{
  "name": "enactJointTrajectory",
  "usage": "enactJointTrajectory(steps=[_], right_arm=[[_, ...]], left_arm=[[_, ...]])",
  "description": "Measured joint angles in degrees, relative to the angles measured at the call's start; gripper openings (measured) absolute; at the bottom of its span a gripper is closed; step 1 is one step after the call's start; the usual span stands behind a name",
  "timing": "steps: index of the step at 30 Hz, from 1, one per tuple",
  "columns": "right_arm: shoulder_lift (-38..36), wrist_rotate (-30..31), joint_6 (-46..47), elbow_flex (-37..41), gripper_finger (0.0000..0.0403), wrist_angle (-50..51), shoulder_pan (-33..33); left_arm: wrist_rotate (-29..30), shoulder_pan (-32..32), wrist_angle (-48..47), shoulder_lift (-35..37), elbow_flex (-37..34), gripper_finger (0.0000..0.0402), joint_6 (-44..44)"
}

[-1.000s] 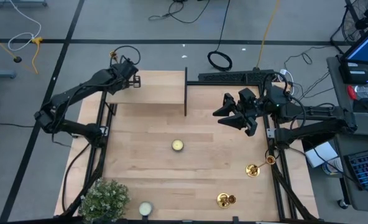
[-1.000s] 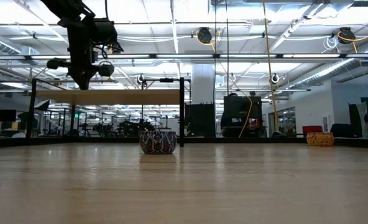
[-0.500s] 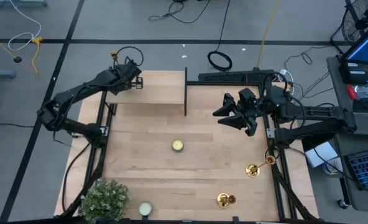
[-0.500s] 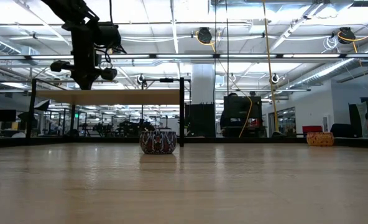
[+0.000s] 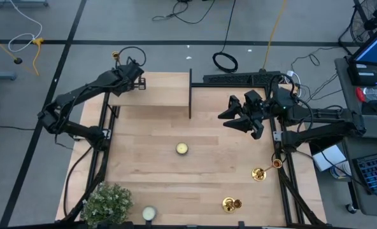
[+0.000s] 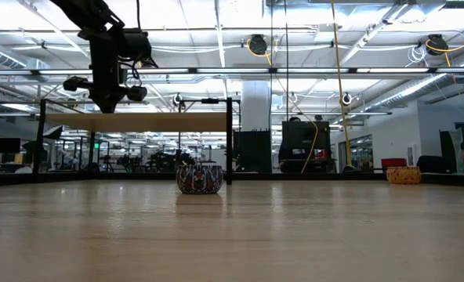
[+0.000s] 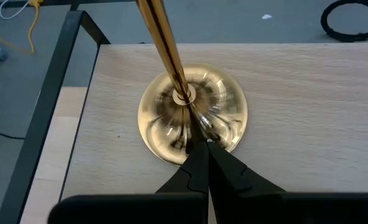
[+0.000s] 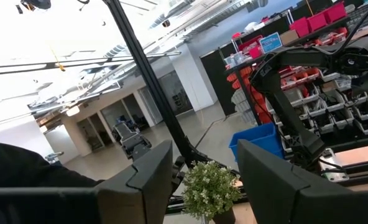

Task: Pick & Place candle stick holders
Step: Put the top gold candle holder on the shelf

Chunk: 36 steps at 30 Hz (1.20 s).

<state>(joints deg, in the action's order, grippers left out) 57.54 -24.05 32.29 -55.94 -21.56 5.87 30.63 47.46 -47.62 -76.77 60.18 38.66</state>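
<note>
The left end effector [image 7: 206, 146], clenched on a candle stick holder [image 7: 190, 115], is standing it upright on the far-left shelf [image 5: 160, 95], while the right end effector [image 5: 242, 121] is hanging half-spread, empty.

2 matte-black jointed arms [image 5: 80, 95] — looped black cables

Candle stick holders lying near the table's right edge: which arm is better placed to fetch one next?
Right. The right hand waits open on the side where two candle stick holders lie. The left hand is shut at the base of a third holder on the far-left shelf.
</note>
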Motion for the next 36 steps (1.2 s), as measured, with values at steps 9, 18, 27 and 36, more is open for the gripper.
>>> enactJointTrajectory(steps=[9, 18, 27, 36], right_arm=[[0.02, 0.02, 0.02, 0.00, 0.0178, 0.00, 0.00], [0.01, 0.13, 0.45, 0.00, 0.0178, 0.00, 0.00], [0.00, 0.20, 0.04, 0.00, 0.0178, 0.00, 0.00], [0.00, 0.20, 0.00, 0.00, 0.0178, 0.00, 0.00]], left_arm=[[-0.13, 0.16, 1.16, 0.00, -0.04, 0.0000, -0.74], [-0.11, 1.43, 1.23, 0.00, -0.04, 0.0000, -2.00], [-0.18, 1.77, 1.38, 0.00, -0.04, 0.0000, -2.40], [-0.33, 1.80, 3.56, 0.00, -0.04, 0.0000, -2.79]])
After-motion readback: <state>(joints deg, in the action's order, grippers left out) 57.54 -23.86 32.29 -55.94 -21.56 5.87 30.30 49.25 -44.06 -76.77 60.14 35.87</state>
